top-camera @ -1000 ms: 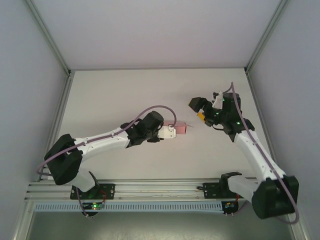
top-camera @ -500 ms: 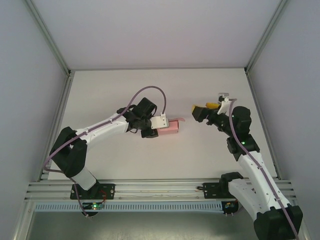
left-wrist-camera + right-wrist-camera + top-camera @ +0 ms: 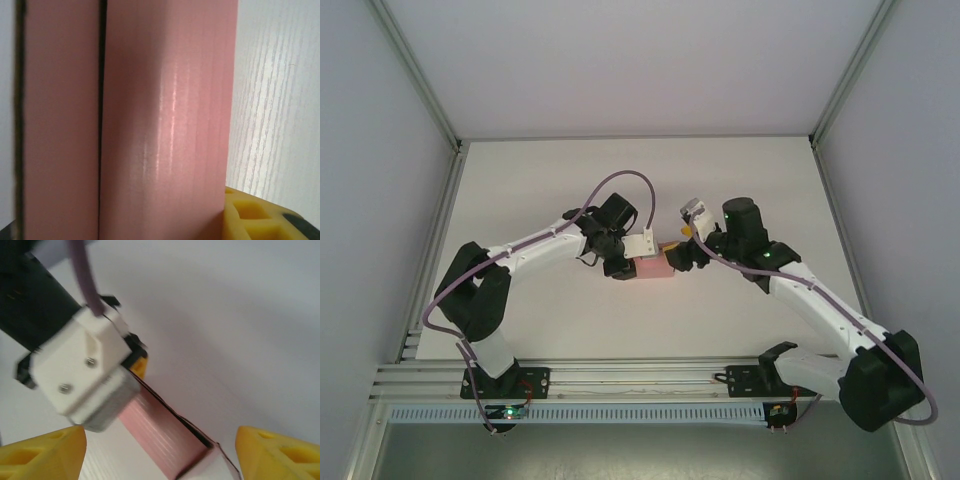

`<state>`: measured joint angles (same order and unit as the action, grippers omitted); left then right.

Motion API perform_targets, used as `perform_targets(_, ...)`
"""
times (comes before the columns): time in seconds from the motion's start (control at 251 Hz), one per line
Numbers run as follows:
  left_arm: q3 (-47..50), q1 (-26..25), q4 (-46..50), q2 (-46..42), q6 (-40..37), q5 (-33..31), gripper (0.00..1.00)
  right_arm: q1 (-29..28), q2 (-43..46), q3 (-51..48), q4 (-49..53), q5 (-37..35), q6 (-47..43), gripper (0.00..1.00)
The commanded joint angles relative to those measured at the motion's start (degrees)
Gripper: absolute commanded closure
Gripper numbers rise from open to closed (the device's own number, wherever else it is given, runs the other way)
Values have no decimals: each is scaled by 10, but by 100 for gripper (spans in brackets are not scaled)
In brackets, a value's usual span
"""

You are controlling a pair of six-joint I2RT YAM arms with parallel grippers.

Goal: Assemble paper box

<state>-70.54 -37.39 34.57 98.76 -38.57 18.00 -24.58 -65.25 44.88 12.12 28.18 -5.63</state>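
The box (image 3: pixel 653 268) sits near the middle of the table (image 3: pixel 550 190), between the two grippers, clamped at its left end by the left gripper (image 3: pixel 642 258), whose jaws are partly closed on the card. From above, that gripper's fingers are mostly hidden under its white housing, and whether the box touches the table cannot be told. In the left wrist view the box is so close that it is cut off at the top and bottom; only a dark seam down its face and one yellow fingertip (image 3: pixel 255 217) at its lower right corner can be made out. The right wrist view is blurred, and the box's end runs off the bottom edge. There the right gripper (image 3: pixel 682 254) stands open, its yellow fingers (image 3: pixel 40 455) on either side of the box end, apart from it. Half a second earlier this gripper hung well to the right of the box; now it has reached the right end. The table is white with a fine grain, enclosed by pale walls (image 3: pixel 620 60) and metal posts (image 3: pixel 415 75), with a rail (image 3: pixel 630 380) along the near edge.
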Motion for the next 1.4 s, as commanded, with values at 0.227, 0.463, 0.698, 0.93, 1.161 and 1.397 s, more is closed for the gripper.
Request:
perform_targets(0.227, 4, 6, 21, 9, -19, 13, 56, 14, -68, 30, 73, -16, -71, 40)
perform_targets(0.463, 3, 6, 23, 8, -20, 14, 56, 34, -79, 37, 61, -18, -74, 43)
perform_targets(0.698, -1, 6, 26, 12, -19, 14, 56, 37, -86, 45, 62, 11, -74, 58)
perform_targets(0.93, 0, 6, 25, 8, -19, 15, 56, 36, -93, 49, 81, 3, -66, 66)
perform_targets(1.161, -3, 6, 26, 10, -18, 15, 56, 34, -96, 49, 82, -3, -59, 76)
perform_targets(1.397, -1, 6, 26, 4, -19, 17, 56, 34, -115, 59, 83, -16, -54, 76)
